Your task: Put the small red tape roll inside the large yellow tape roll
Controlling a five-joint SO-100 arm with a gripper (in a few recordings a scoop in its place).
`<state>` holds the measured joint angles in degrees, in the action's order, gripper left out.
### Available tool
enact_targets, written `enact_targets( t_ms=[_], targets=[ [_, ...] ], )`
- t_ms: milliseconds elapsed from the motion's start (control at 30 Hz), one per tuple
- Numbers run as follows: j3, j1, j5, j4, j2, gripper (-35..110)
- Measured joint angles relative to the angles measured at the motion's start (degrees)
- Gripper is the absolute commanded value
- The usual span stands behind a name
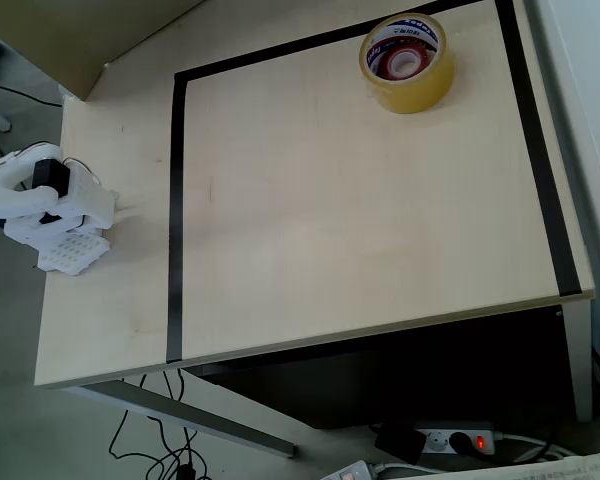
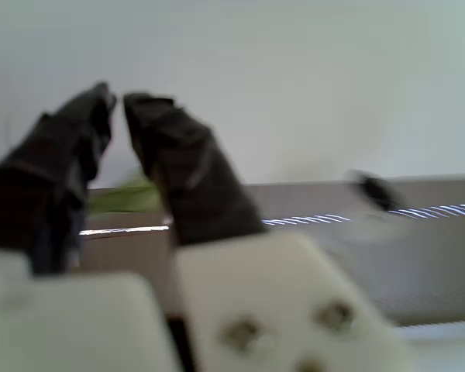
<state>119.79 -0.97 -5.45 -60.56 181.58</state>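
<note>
Red tape roll (image 1: 401,62) already sits inside the large yellow tape roll (image 1: 407,62) at the table's (image 1: 330,230) far right corner. Gripper (image 2: 116,101) empty, tips nearly together, arm still moving at left. Placement judged complete; nothing further required.

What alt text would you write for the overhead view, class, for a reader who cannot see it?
A large yellow tape roll stands near the far edge of a pale wooden table, with the small red tape roll inside it. A black tape border frames the tabletop; the white robot arm is at the left edge.
</note>
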Motion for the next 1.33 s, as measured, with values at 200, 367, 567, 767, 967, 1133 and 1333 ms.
enact_targets(
  t_ms=[200, 367, 567, 767, 967, 1133, 1333],
  targets=[
    [35.4, 1.7, 1.6, 8.3, 6.9, 0],
    [49.0, 2.8, 2.6, 11.6, 7.6, 0],
    [59.1, 2.5, 4.6, 11.6, 8.0, 0],
    [59.5, 1.4, 6.4, 6.3, 8.1, 0],
    [59.2, -4.6, 6.4, -1.1, 10.1, 0],
    [59.2, -4.9, 6.4, -1.1, 10.2, 0],
    [59.2, -6.7, 6.3, -1.1, 10.2, 0]
  ],
)
